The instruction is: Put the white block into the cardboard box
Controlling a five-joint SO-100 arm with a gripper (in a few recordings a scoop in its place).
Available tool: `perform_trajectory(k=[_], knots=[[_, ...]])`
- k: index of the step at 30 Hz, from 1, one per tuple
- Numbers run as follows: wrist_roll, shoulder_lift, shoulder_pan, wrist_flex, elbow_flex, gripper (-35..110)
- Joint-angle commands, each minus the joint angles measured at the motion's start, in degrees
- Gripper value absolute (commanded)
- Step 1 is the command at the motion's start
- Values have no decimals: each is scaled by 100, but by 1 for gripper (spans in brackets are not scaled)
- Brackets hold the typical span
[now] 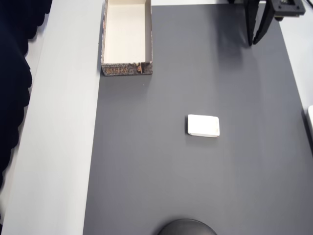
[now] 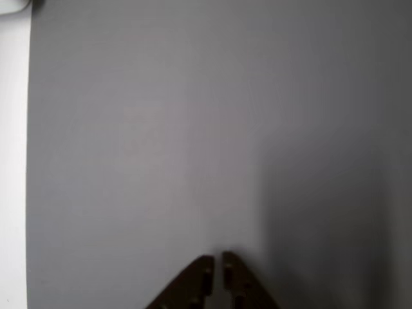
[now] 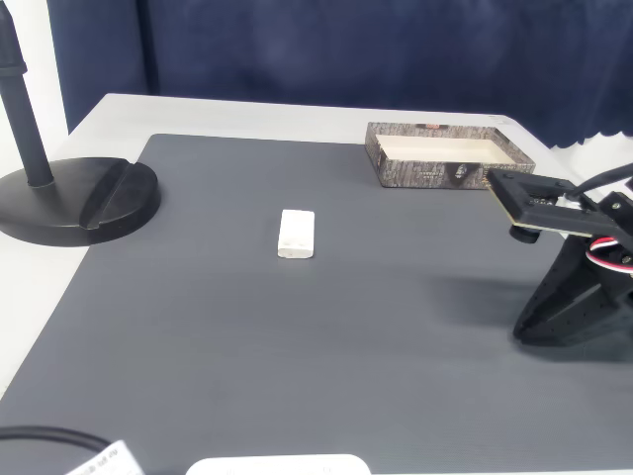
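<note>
The white block (image 1: 203, 126) lies flat near the middle of the dark grey mat (image 1: 195, 186), and in the fixed view the block (image 3: 297, 234) has nothing around it. The cardboard box (image 1: 127, 38) stands open-topped at the mat's far corner, its cream inside bare; in the fixed view the box (image 3: 447, 154) sits at the back right. My gripper (image 1: 254, 41) hangs low over the mat at the top right of the overhead view, well away from both. In the wrist view its tips (image 2: 217, 261) almost touch, holding nothing. In the fixed view my gripper (image 3: 522, 332) points down at the mat.
A black round stand base (image 3: 79, 198) with a pole sits on the left table edge, seen as a dark dome (image 1: 188, 227) in the overhead view. Pale table (image 1: 58, 147) borders the mat. A flat white object (image 3: 277, 464) and a cable (image 3: 40, 435) lie at the front edge.
</note>
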Motion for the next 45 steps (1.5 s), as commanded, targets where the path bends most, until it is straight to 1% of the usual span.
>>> perform_trajectory(k=[1,34,39,45], knots=[[-35,202,-18,9,105,-2],[-35,202,-9,9,105,-2],[-88,202,-18,9,105,-2],[-396,202,-123,-18,62,-2]])
